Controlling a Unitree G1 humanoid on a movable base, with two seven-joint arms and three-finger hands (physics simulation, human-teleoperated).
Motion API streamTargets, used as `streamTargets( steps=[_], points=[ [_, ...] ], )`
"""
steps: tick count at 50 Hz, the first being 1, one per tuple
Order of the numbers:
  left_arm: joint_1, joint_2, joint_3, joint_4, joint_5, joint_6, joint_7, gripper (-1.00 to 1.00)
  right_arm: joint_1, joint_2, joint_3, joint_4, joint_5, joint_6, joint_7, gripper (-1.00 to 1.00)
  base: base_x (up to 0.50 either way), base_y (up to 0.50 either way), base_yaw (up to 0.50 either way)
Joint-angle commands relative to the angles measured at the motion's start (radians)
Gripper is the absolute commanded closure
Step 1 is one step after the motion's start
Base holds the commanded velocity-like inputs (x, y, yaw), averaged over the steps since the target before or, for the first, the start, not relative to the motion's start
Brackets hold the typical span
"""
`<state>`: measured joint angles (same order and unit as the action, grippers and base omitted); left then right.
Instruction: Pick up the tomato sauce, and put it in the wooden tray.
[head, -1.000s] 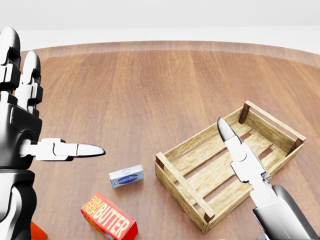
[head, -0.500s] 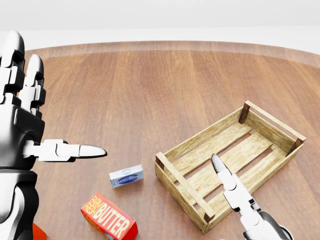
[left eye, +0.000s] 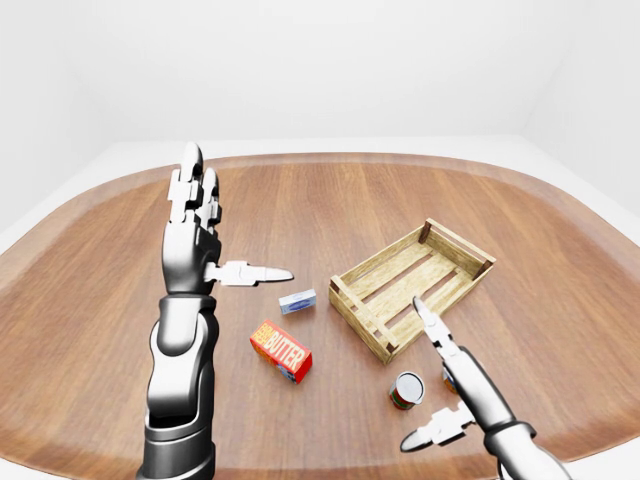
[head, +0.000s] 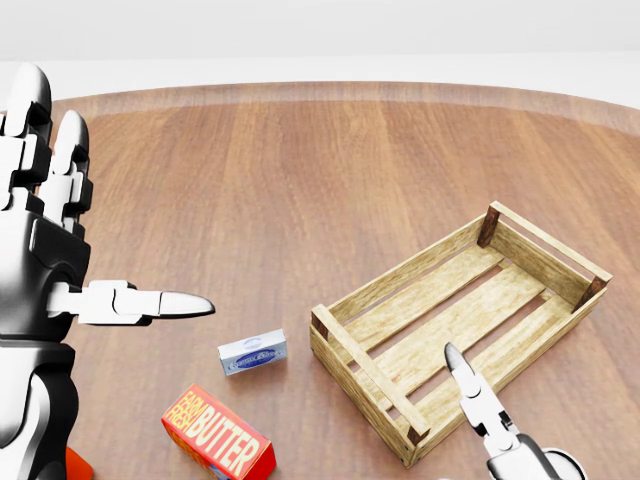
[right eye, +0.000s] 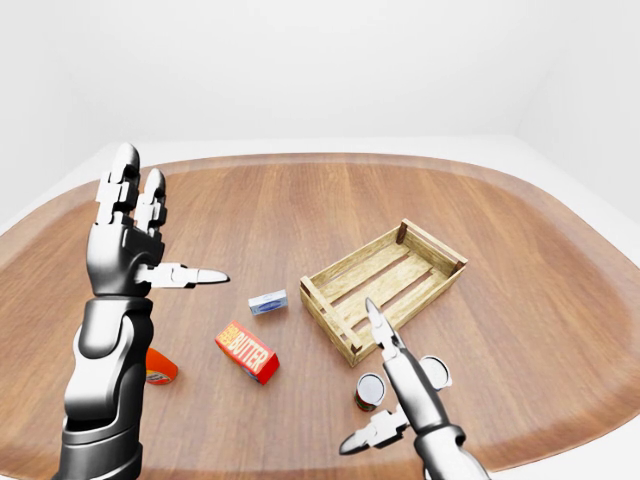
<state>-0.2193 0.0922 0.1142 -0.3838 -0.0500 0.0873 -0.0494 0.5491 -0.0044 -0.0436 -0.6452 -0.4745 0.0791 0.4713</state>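
Your round wooden table (left eye: 320, 200) carries the wooden tray (left eye: 412, 287) right of centre in the left-eye view, slatted floor bare. Left of it lies a small blue-and-white box (left eye: 297, 301); below that, a red butter carton (left eye: 281, 351), flat and skewed. An orange item (right eye: 160, 367) shows partly behind the left forearm in the right-eye view; you cannot identify it.

The tomato sauce (left eye: 406, 390) stands upright on the table just below the tray's near corner, long axis vertical, silver lid up. A second round silver-topped thing (right eye: 434, 372) sits just right of your right hand; what it is you cannot tell.

Your right hand (left eye: 442, 395) hangs beside the can, fingers spread wide, one pointing toward the tray, thumb low; nothing held. Your left hand (left eye: 205, 245) stands raised and open, well left of everything.

Against the head view a second ago, the right hand has moved lower, one finger still overlapping the tray. The left hand is nearly unchanged.
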Motion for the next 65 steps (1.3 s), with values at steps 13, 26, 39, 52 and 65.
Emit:
streamTargets(
  steps=[13,26,39,52,65],
  points=[
    [0.003,-0.004,-0.005,0.005,0.004,0.0,-0.002,-1.0,-0.032,0.004,-0.02,0.136,-0.038,-0.044,-0.042,-1.0,0.0,0.0,0.0],
    [0.003,-0.005,-0.007,0.005,0.004,0.0,-0.002,-1.0,-0.039,-0.008,-0.004,0.2,-0.067,-0.082,-0.089,-1.0,0.0,0.0,0.0],
    [0.003,-0.005,-0.007,0.0,0.005,0.0,-0.002,-1.0,-0.043,-0.015,0.009,0.253,-0.092,-0.124,-0.129,-1.0,0.0,0.0,0.0],
    [0.006,-0.007,-0.01,-0.002,0.008,0.0,-0.003,-1.0,-0.048,-0.029,0.038,0.308,-0.101,-0.145,-0.168,-1.0,0.0,0.0,0.0],
    [0.005,-0.008,-0.012,0.0,0.01,0.0,-0.004,-1.0,-0.074,-0.047,0.044,0.395,-0.103,-0.166,-0.209,-1.0,0.0,0.0,0.0]
  ],
)
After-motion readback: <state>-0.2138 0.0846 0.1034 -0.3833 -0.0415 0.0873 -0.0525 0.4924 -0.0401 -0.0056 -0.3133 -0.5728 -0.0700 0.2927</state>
